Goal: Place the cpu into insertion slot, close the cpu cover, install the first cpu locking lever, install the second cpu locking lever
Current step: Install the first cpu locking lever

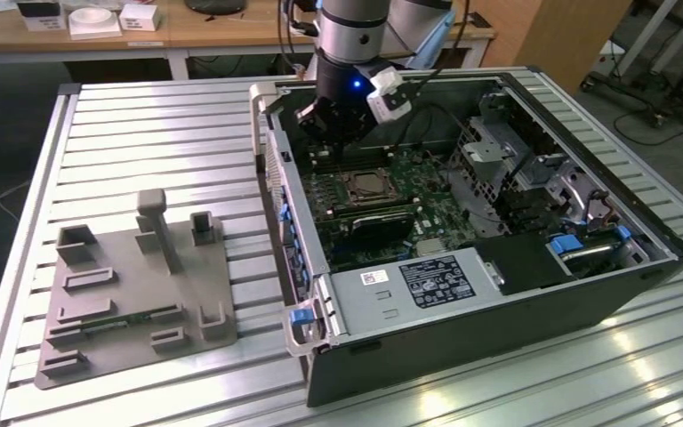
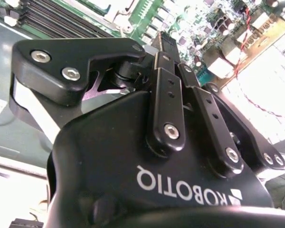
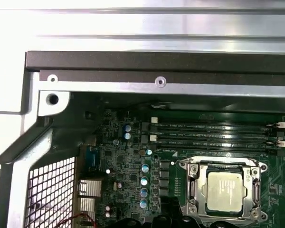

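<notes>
The cpu point(image 3: 224, 190), a silvery square, lies flat in the insertion slot point(image 1: 372, 185) on the green motherboard. The cpu cover point(image 3: 194, 184), a metal frame, lies down around the chip, which shows through its window. A thin metal lever point(image 3: 218, 160) runs along one side of the socket. My gripper point(image 1: 337, 142) hangs inside the open computer case above the board, a little beyond the socket towards the case's far wall. It looks shut with nothing held, its black links converging to one tip point(image 2: 164, 40).
Long black memory slots point(image 3: 213, 133) run beside the socket, close to the case wall point(image 3: 156, 61). A grey power supply box point(image 1: 419, 280) and drive cages point(image 1: 519, 169) crowd the case. A grey fixture plate point(image 1: 134, 294) sits on the slatted table at the exterior view's left.
</notes>
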Motion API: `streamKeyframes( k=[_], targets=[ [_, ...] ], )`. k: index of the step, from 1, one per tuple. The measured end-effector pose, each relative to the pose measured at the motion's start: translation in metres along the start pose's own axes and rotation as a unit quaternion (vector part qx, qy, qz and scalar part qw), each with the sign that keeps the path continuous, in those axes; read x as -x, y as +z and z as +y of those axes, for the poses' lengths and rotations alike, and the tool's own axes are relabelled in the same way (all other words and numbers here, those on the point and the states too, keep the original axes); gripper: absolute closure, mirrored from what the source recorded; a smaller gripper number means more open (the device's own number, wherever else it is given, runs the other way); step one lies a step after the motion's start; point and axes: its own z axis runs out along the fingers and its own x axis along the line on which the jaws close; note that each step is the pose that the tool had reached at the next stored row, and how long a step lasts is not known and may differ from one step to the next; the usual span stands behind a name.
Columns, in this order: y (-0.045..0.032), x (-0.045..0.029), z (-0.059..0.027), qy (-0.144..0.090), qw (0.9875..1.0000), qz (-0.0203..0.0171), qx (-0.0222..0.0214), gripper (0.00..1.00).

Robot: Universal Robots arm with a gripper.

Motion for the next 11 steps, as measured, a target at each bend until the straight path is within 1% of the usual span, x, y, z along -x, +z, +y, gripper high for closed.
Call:
streamKeyframes(
  k=[11],
  targets=[
    [0.0008,-0.0014,0.0092,0.000,1.0000,-0.0001,0.0001,0.90]
  ],
)
